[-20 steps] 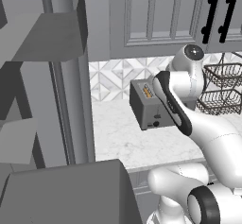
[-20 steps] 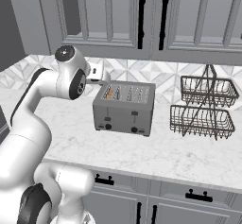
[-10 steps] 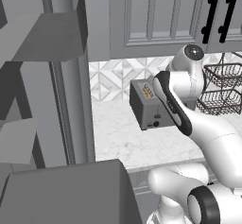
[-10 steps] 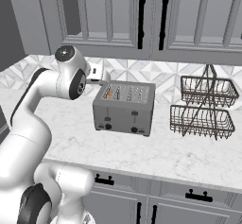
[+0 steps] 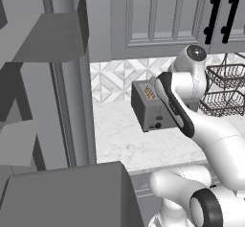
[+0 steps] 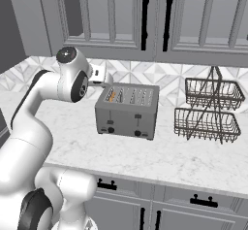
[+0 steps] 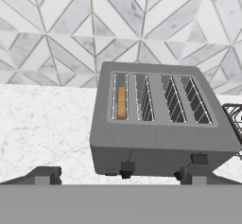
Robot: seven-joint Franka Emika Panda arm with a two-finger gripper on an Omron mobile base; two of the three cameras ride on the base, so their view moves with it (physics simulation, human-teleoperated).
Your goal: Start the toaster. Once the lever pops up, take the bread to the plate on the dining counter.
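Bread [image 7: 121, 102] deep in toaster [image 7: 160, 124] leftmost slot: light, crumbly; pinch top crust edge gently. Gripper [image 7: 118, 175] spread wide, empty, hovering nr toaster.

No writing, label, brand, number or sign can be read in any view. The toaster [image 6: 127, 111] has a plain grey front with only small dark knobs, and its top and sides carry no marking in the hand view. The cabinet doors [image 6: 160, 18], the patterned wall tiles [image 7: 71, 38] and the wire basket rack [image 6: 210, 110] to the right are likewise unlettered.
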